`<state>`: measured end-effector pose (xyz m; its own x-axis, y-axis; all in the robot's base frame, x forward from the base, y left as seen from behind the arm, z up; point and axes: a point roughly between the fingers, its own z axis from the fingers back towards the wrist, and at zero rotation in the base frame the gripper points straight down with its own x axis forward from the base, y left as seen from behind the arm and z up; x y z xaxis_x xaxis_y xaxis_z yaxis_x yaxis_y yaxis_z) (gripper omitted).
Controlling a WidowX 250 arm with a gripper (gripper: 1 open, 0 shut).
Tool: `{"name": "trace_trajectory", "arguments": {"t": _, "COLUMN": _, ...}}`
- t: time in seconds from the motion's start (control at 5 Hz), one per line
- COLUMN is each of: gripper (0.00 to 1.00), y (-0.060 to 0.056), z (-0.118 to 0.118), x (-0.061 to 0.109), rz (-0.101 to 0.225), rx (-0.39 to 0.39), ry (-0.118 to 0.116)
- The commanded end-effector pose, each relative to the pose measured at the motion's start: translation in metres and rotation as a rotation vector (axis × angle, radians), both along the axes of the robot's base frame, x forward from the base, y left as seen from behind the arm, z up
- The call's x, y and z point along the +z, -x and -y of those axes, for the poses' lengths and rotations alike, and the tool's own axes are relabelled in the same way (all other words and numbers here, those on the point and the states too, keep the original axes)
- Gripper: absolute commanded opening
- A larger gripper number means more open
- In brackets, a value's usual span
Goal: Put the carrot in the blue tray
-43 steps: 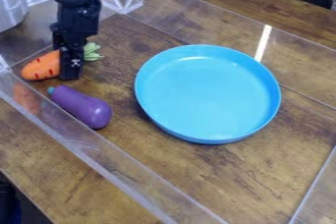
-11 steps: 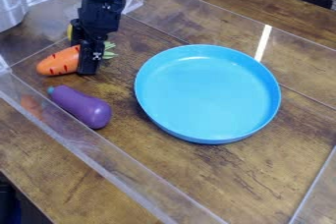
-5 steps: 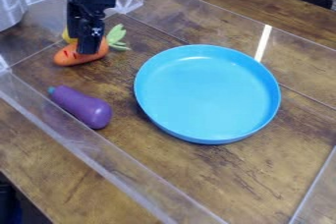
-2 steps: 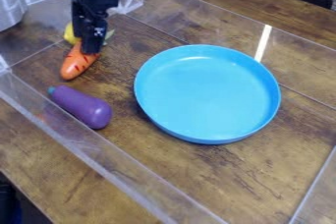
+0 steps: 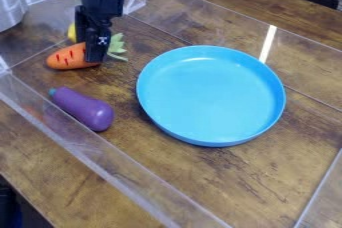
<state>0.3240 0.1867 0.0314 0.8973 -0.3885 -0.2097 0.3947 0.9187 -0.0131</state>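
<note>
The carrot point(image 5: 74, 57) is lying on its side on the wooden table point(image 5: 201, 172), well to the left of the blue tray point(image 5: 211, 94), its orange tip pointing away from the tray and its green leafy top facing it. The gripper point(image 5: 99, 48) is pointing almost straight down over the leafy end of the carrot, and its dark fingers are standing spread, one on either side of that end, holding nothing; whether they are touching the carrot cannot be told from this angle. The chief risk, as I judge it, is that the fingers are sitting near the top of the carrot and not over its thick middle: closing there could be pinching only the soft leaves, or squeezing the tapered body so that it is slipping out sideways and rolling further from the tray. The carrot is round and smooth-looking, so it could also be spinning under a finger that is landing on it instead of beside it. Nearer the camera than the carrot, and also left of the tray, a purple eggplant point(image 5: 83, 108) is lying clear of the straight path between carrot and tray. A clear plastic wall point(image 5: 40, 107) is running along the near-left side of the table, left of the tray, so a carrot knocked that way could be lodging against it. Between the carrot and the tray's raised rim the wood is bare, and the tray itself is lying empty and wide, giving plenty of room for a drop.
</note>
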Motion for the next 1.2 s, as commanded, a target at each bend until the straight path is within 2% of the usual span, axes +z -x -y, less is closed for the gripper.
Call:
{"name": "trace_trajectory", "arguments": {"t": 0.0, "gripper": 1.00, "y": -0.007, "z": -0.008, "x": 0.015, "rz": 0.060, "rx": 0.009, "ry": -0.027}}
{"name": "trace_trajectory", "arguments": {"t": 0.2, "gripper": 1.00, "y": -0.006, "z": -0.008, "x": 0.009, "rz": 0.056, "rx": 0.013, "ry": -0.024}}
{"name": "trace_trajectory", "arguments": {"t": 0.4, "gripper": 0.00, "y": -0.006, "z": -0.008, "x": 0.005, "rz": 0.054, "rx": 0.018, "ry": -0.021}}
{"name": "trace_trajectory", "arguments": {"t": 1.0, "gripper": 0.00, "y": -0.008, "z": -0.005, "x": 0.019, "rz": 0.076, "rx": 0.032, "ry": -0.030}}
